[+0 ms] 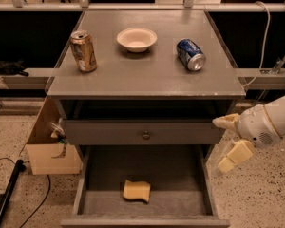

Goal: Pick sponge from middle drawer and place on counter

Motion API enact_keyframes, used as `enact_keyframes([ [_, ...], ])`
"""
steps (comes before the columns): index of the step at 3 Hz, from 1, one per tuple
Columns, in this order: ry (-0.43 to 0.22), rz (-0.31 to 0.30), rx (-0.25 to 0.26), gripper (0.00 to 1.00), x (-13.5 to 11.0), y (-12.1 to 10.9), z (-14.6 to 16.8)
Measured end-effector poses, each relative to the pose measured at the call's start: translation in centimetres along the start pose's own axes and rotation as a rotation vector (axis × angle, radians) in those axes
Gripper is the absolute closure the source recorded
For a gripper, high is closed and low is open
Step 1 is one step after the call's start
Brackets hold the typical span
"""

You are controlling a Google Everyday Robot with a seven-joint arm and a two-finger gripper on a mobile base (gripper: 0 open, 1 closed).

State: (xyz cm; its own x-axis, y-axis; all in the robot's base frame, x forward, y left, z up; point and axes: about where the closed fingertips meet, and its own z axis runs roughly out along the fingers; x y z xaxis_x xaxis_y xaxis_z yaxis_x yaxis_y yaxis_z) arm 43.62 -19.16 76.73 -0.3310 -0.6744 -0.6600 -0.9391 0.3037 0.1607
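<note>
The pale-yellow sponge (136, 191) lies flat on the grey floor of the pulled-out middle drawer (180, 177), near its front centre. The counter (147, 75) is the grey cabinet top above. My gripper (220, 144) hangs to the right of the cabinet, outside the drawer's right wall, level with the closed drawer front. Its two pale-yellow fingers (233, 155) are spread apart and hold nothing. It is well to the right of and above the sponge.
On the counter stand a gold can (83, 51) at the left, a white bowl (137, 39) at the back centre, and a blue can (190, 54) on its side at the right. A closed drawer front with a knob (146, 135) sits above the open drawer. A cardboard box (51, 148) stands left of the cabinet.
</note>
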Motion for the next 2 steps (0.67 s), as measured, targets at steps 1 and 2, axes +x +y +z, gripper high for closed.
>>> enact_keyframes([
  [1, 0.000, 0.000, 0.000, 0.00, 0.0, 0.0, 0.0],
  [2, -0.068, 0.077, 0.043, 0.00, 1.0, -0.7, 1.2],
])
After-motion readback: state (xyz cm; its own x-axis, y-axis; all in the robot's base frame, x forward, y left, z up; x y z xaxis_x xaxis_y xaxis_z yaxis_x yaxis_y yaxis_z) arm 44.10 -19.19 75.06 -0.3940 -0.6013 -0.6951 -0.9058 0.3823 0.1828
